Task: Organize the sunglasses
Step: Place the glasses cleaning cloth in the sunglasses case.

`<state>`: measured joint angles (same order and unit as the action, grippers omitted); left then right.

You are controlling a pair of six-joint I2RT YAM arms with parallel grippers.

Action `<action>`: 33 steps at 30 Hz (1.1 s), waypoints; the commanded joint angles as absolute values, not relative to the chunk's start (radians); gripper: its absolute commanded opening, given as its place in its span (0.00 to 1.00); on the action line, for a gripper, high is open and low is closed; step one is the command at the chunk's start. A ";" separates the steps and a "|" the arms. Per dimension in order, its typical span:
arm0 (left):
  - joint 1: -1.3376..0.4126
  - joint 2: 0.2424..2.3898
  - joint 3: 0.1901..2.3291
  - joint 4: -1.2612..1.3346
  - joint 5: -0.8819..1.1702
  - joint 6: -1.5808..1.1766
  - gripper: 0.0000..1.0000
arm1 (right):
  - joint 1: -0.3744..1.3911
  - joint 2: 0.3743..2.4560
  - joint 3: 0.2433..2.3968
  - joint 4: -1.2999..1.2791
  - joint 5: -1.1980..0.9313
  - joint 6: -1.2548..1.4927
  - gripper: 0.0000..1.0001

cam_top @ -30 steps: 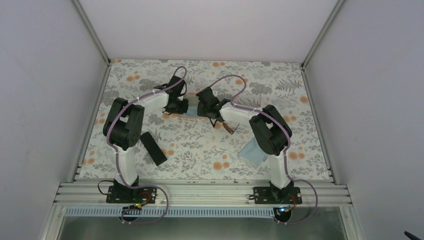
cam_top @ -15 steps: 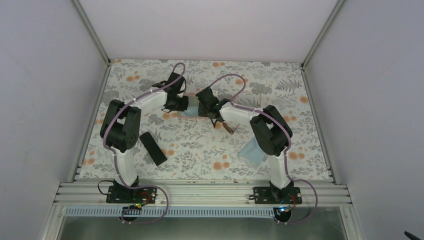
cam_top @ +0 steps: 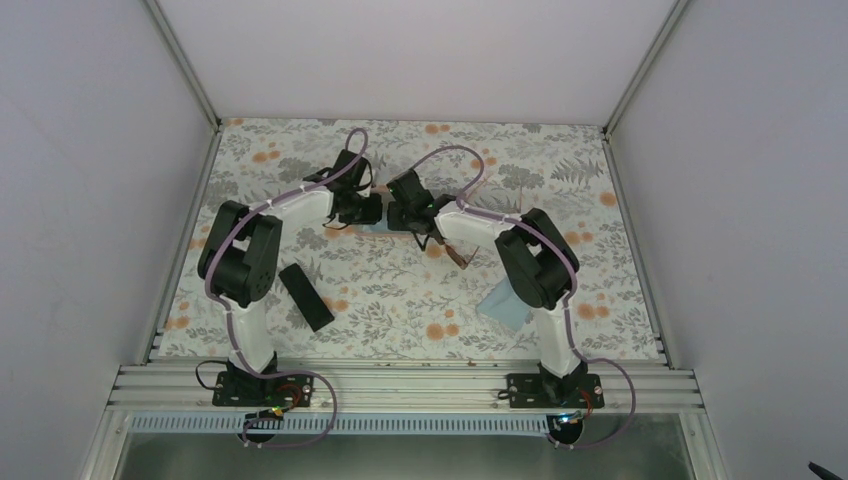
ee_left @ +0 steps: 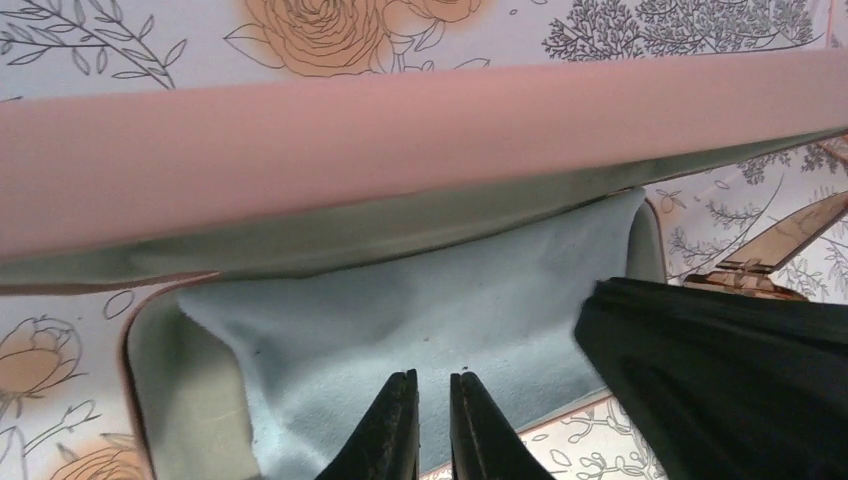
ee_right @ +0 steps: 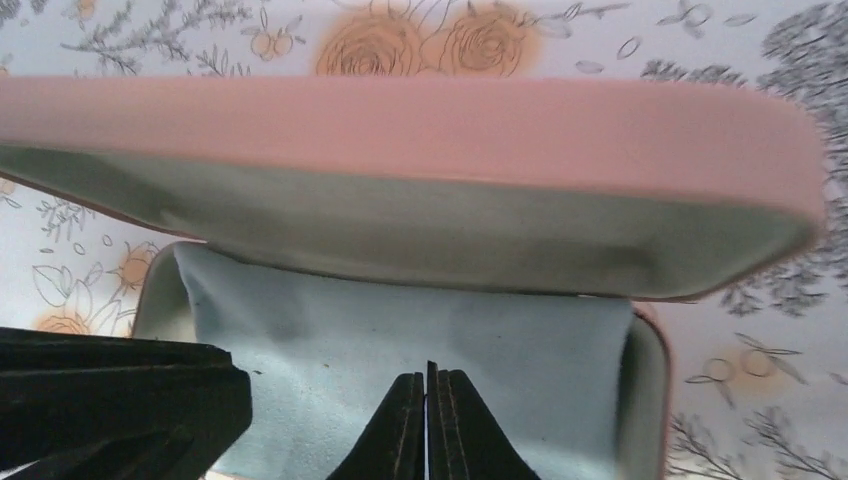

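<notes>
Over pink case [ee_left: 400, 130]: left claw [ee_left: 433, 420] barely apart, right claw [ee_right: 427, 420] together, both angled down.

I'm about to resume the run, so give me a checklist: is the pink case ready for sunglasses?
1. Pink case lid raised: ok.
2. Light-blue cloth lying in the case: ok.
3. Sunglasses inside the case: not ok; brown sunglasses lie on the table beside it.
4. Left gripper free of the cloth: cannot tell; jaws a slit apart.
5. Right gripper free of the cloth: cannot tell; jaws shut.
6. Room between grippers: not ok, crowded together.
</notes>
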<state>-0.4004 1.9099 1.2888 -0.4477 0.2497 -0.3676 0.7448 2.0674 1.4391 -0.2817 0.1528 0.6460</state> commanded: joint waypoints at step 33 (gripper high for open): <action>-0.416 1.856 1.272 -0.466 0.138 -0.458 0.29 | 0.711 2.173 1.431 -0.301 0.153 0.747 0.04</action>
<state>-0.4110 1.8931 1.3045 -0.5076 0.0990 -0.4335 0.7242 2.1471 1.4483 -0.2668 0.1261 0.7341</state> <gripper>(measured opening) 0.299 0.044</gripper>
